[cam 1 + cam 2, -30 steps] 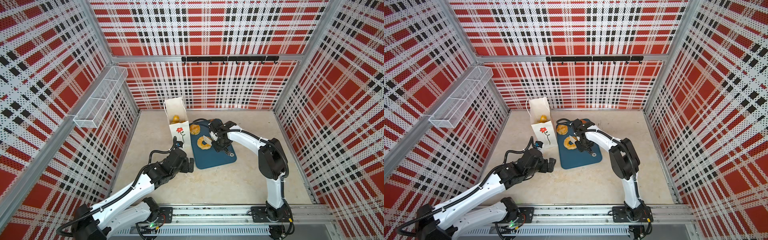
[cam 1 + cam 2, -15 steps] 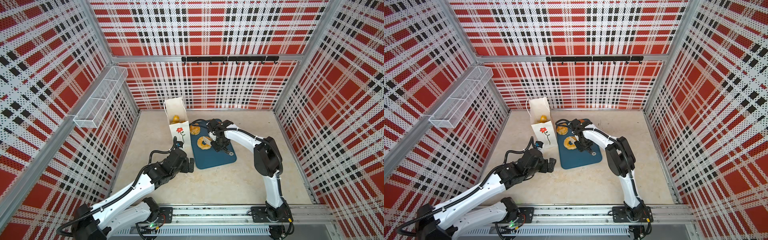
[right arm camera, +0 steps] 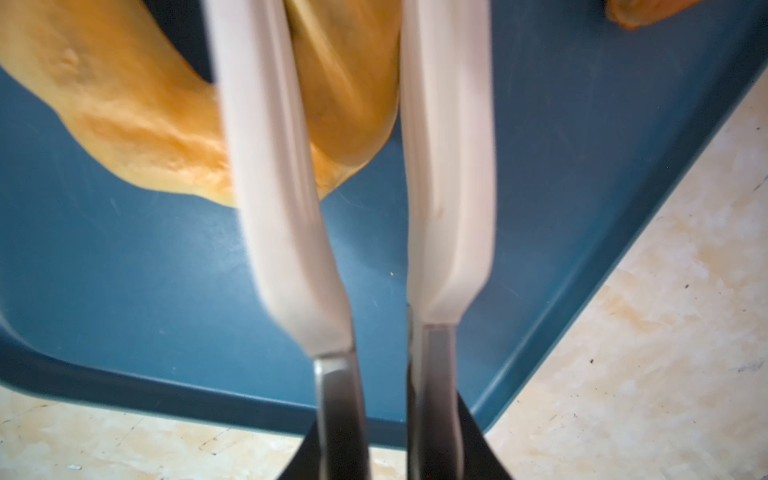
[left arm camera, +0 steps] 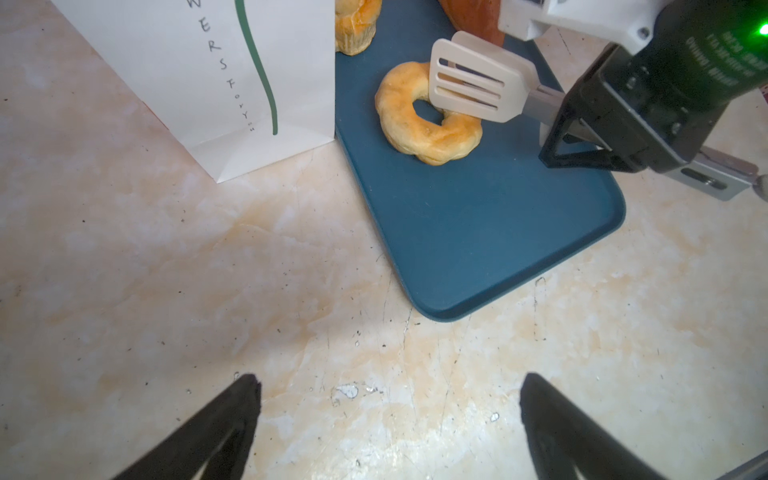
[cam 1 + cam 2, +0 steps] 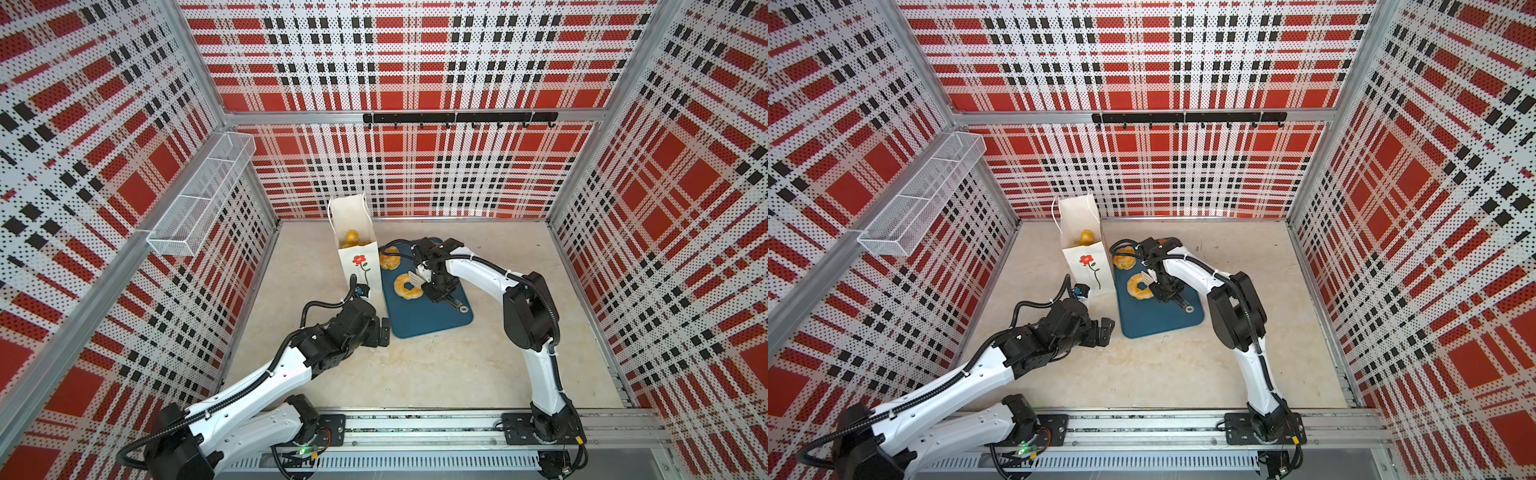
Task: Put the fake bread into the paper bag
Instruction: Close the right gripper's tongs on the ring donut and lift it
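Plaid perforated walls [image 5: 415, 62] are enclosing a pale, mottled bench [image 5: 415, 374]. On it, a ring doughnut [image 5: 406, 286] of the fake bread is lying flat near the middle of a blue tray [image 5: 428, 320]. White-bladed tongs [image 4: 473, 83] are reaching over the ring. In the right wrist view their two blades are straddling one limb of it, though blur is hiding whether they are squeezing it. The right hand [image 4: 557, 124] is pinching the tongs by their metal handles, its jaws drawn in around them.

Two further pieces are resting at the tray's far end: a ridged bun [image 5: 390, 259] and a darker orange-brown piece [image 4: 469, 16], which is largely hidden by the right arm in both top views. The paper bag [image 5: 359, 266] is standing upright just beside the tray on the left arm's side, its mouth opening upward, with a yellow piece [image 5: 352, 237] already showing inside. The left hand [image 4: 388, 382] is hovering spread wide over bare bench near the tray's near corner, holding nothing.

Governing relation: the doughnut is lying between the right hand and the bag, roughly in line with the tongs' long axis, and the right arm is much the nearer. The coming move is probably calling for a lift above the bag's rim and a short carry onward into the narrow mouth.
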`<state>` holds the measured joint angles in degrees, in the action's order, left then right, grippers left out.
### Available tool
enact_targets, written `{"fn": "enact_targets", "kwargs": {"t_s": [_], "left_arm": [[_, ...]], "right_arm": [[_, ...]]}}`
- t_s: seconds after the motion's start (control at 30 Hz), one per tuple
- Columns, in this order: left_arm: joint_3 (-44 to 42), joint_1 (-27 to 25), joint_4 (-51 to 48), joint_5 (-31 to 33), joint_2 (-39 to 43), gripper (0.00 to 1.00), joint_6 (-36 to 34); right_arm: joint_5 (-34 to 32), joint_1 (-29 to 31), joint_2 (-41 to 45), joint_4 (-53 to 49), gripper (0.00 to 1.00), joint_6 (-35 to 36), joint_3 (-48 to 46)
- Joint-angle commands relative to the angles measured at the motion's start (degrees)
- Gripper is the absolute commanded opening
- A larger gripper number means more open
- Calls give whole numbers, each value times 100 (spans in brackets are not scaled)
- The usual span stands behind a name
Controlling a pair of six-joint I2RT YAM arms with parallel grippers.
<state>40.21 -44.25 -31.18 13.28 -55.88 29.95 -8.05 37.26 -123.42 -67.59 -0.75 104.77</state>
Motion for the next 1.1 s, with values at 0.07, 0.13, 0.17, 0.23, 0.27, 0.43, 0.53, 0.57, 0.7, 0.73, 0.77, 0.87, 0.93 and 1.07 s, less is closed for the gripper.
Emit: {"fn": "enact_targets", "kwargs": {"t_s": [0.07, 0.13, 0.17, 0.23, 0.27, 0.43, 0.53, 0.57, 0.7, 0.73, 0.77, 0.87, 0.93, 1.07], "left_arm": [[-39, -39, 125, 61, 113, 99, 19], [-39, -36, 121, 69, 131, 99, 27], [-39, -34, 120, 70, 145, 99, 25], [-37, -31, 121, 74, 168, 99, 29], [-31, -31, 121, 83, 179, 99, 30], [-5, -40, 121, 97, 201, 99, 47], [48, -53, 94, 138, 209, 99, 51], [61, -52, 81, 159, 211, 99, 51], [100, -54, 62, 201, 241, 100, 51], [111, -54, 57, 210, 245, 99, 47], [118, -58, 55, 213, 261, 99, 50], [145, -61, 23, 220, 300, 99, 39], [151, -57, 4, 228, 327, 99, 26], [187, -76, -59, 248, 391, 99, -16]], "right_arm": [[-32, -25, 83, -49, 29, 93, 116], [3, -38, 155, 0, 28, 75, 57], [15, -49, 201, 30, 28, 65, 16], [23, -46, 294, 97, 27, 41, -67], [48, -54, 356, 142, 27, 22, -129], [131, -55, 647, 409, 27, -36, -500], [155, -59, 822, 564, 27, -31, -712], [143, -62, 867, 598, 27, -38, -760], [146, -76, 988, 686, 27, -73, -881], [166, -74, 1014, 710, 27, -83, -913], [171, -79, 1038, 751, 27, -100, -952], [183, -80, 1114, 798, 27, -136, -1019], [201, -82, 1153, 822, 27, -152, -1052], [247, -77, 1270, 869, 27, -197, -1132]]}}
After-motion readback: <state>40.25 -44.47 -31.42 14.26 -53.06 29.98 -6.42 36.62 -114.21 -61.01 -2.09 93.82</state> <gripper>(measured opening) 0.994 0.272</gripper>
